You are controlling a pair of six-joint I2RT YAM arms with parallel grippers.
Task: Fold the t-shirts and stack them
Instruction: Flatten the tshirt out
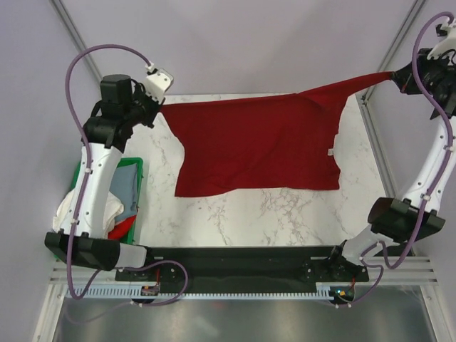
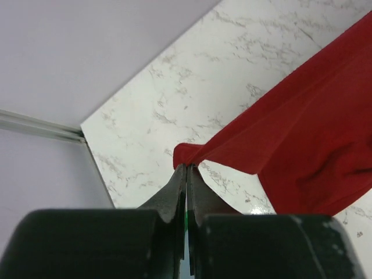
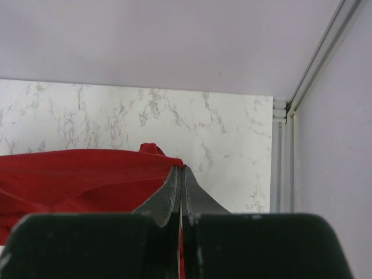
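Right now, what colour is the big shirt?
The shirt is dark red; top view shows it best.

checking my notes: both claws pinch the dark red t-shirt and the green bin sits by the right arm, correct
No: the green bin sits by the left arm, per the top external view. The left claw and right claw do pinch the dark red t-shirt.

Dark red t-shirt (image 1: 256, 146), white grey-veined marble table (image 1: 285, 214)

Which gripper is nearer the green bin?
Left. The left gripper, jaws shut on a corner of the red t-shirt, hangs just beyond the green bin on the left side; the right gripper holds the opposite corner at the far right.
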